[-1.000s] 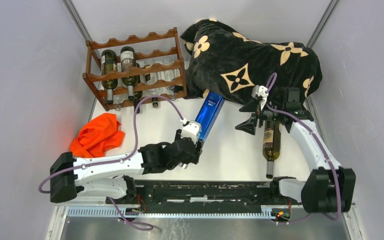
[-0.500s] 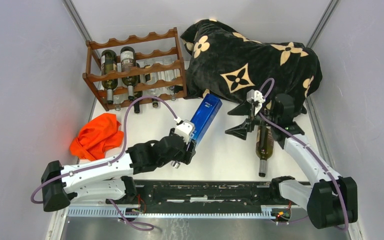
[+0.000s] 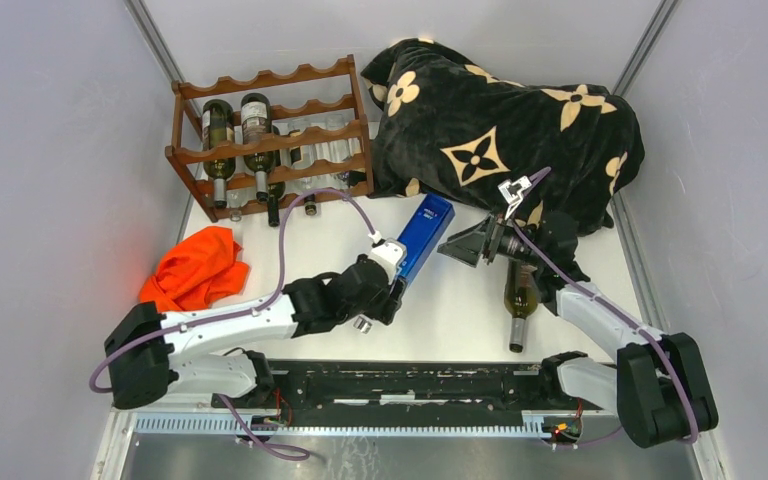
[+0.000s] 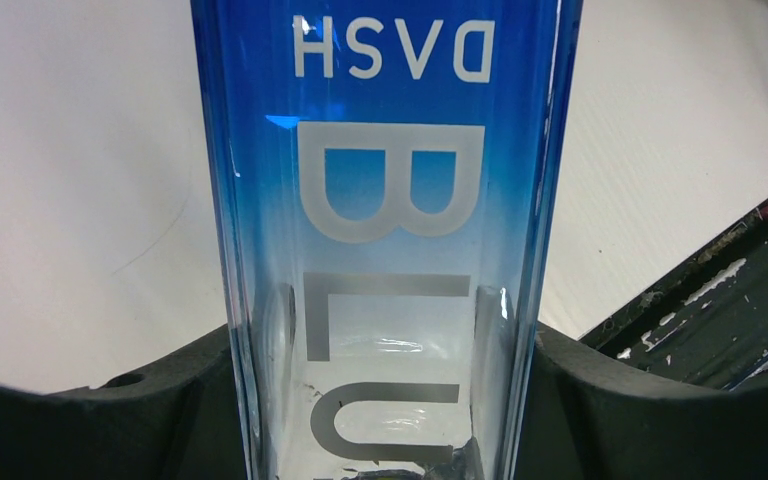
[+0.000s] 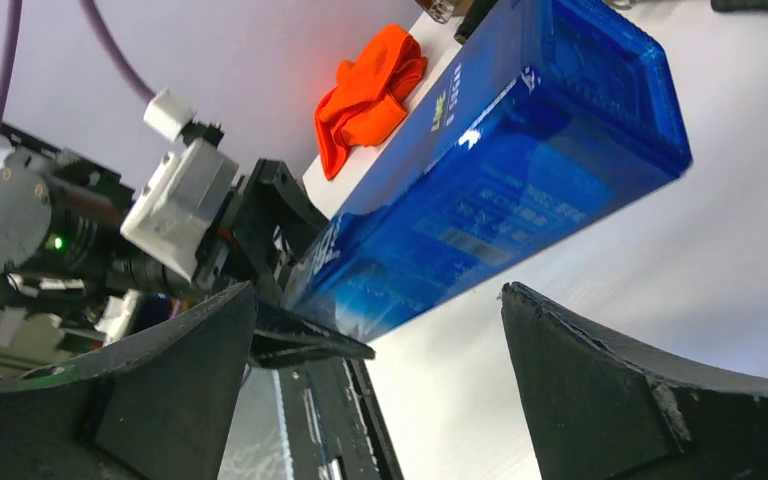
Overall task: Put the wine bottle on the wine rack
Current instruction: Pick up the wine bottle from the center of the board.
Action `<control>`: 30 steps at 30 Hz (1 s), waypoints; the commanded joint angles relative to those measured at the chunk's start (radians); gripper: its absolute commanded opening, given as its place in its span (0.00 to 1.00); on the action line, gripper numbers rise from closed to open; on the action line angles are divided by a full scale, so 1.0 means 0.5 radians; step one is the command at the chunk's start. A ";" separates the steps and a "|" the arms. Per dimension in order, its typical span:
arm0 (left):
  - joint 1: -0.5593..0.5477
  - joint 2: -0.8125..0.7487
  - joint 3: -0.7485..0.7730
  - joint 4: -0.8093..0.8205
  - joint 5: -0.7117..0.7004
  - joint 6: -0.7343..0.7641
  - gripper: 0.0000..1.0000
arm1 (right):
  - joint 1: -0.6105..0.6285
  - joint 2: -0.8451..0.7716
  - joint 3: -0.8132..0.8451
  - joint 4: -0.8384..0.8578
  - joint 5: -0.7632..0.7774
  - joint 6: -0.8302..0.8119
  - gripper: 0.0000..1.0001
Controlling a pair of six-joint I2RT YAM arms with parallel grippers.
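Left gripper (image 3: 397, 285) clamps the blue bottle (image 3: 422, 235) near the tabletop's (image 3: 460, 325) middle, not far from the wine rack (image 3: 270, 140) in the far left corner; right gripper (image 3: 460, 245) gapes beside its far end. Left wrist: glass fills the jaws. Right wrist: jaws wide, bottle just ahead; centre them around the body before closing. Bottle's neck hidden

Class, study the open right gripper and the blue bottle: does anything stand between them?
Nothing visible does. The right gripper faces the blue bottle across an open gap, and the left gripper holds the bottle at its other end.
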 commanded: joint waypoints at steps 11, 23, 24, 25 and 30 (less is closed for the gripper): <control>-0.001 0.079 0.271 0.648 0.084 0.029 0.02 | 0.085 0.075 0.033 -0.111 0.358 0.081 0.98; -0.079 0.343 0.381 0.832 0.225 -0.045 0.02 | 0.105 0.098 -0.050 0.064 0.386 0.248 0.95; -0.085 0.358 0.398 0.827 0.202 -0.046 0.02 | 0.104 0.094 -0.055 0.048 0.402 0.242 0.92; -0.090 0.369 0.410 0.824 0.178 -0.047 0.02 | 0.103 0.094 -0.059 0.043 0.417 0.238 0.89; -0.099 0.376 0.422 0.820 0.120 -0.064 0.02 | 0.099 0.099 -0.097 0.076 0.463 0.279 0.54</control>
